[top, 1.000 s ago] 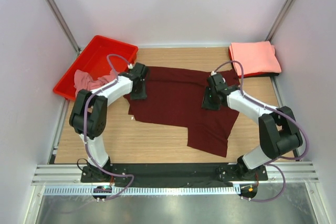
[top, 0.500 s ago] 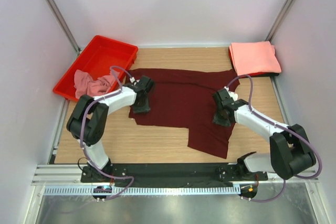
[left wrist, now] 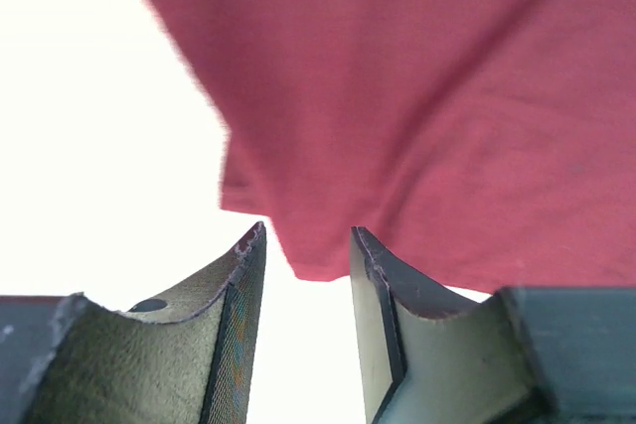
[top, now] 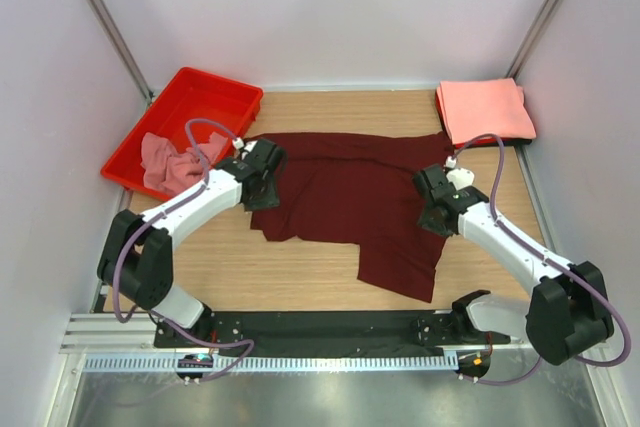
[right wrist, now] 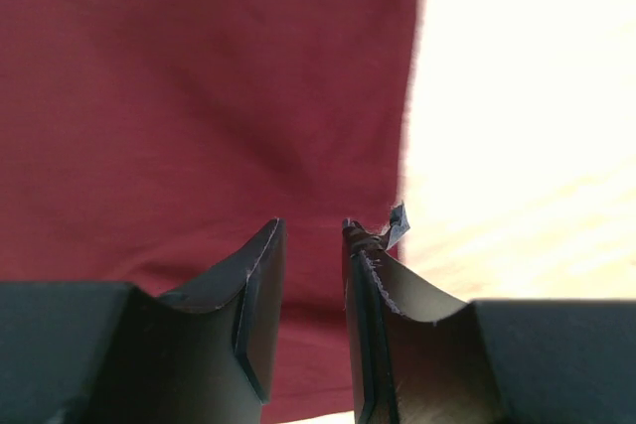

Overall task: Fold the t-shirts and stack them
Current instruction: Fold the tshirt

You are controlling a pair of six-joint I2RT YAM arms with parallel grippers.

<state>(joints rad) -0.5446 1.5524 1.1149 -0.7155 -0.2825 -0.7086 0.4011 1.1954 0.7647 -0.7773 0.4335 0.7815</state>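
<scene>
A dark maroon t-shirt (top: 340,197) lies spread flat across the middle of the wooden table. My left gripper (top: 262,187) sits over its left edge. In the left wrist view that gripper (left wrist: 308,229) is open, the shirt's hem (left wrist: 417,126) just beyond the tips and nothing between them. My right gripper (top: 435,215) rests over the shirt's right edge. Seen from the right wrist, it (right wrist: 313,222) stands open by a narrow gap, with maroon cloth (right wrist: 199,96) lying beneath. A folded salmon-pink t-shirt (top: 485,110) sits at the back right. A crumpled dusty pink t-shirt (top: 165,162) lies inside the tray at its near end.
A rigid red plastic tray (top: 200,107) stands at the back left. Pale walls and metal posts close in the table on three sides. A metal rail with the arm bases runs along the near edge.
Both grippers have slid over the maroon t-shirt toward the near edge, the right one also going right. The left jaws have widened. The shirt has barely shifted.
</scene>
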